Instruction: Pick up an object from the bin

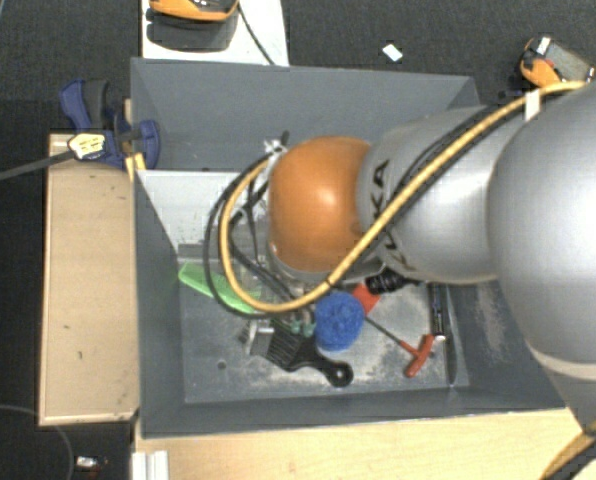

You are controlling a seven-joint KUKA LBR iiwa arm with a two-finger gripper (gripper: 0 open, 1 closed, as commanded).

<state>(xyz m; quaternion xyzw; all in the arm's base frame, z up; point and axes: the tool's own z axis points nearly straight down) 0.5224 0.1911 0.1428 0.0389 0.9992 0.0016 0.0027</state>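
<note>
My gripper (pixel 283 308) reaches down into the middle of the bin, mostly hidden under the arm's orange cover. Just below it lies a black brush (pixel 300 354) with its handle pointing right. A blue round knobbly thing (pixel 338 324) sits directly to the gripper's right, touching the brush. A flat green thing (pixel 206 280) sticks out to the left from under the gripper. Whether anything is held cannot be seen.
A tool with a red handle (pixel 419 355) lies on the bin floor at the lower right, with a black pen-like stick (pixel 438 314) beside it. A red piece (pixel 367 295) peeks out under the arm. The arm covers much of the bin's right half.
</note>
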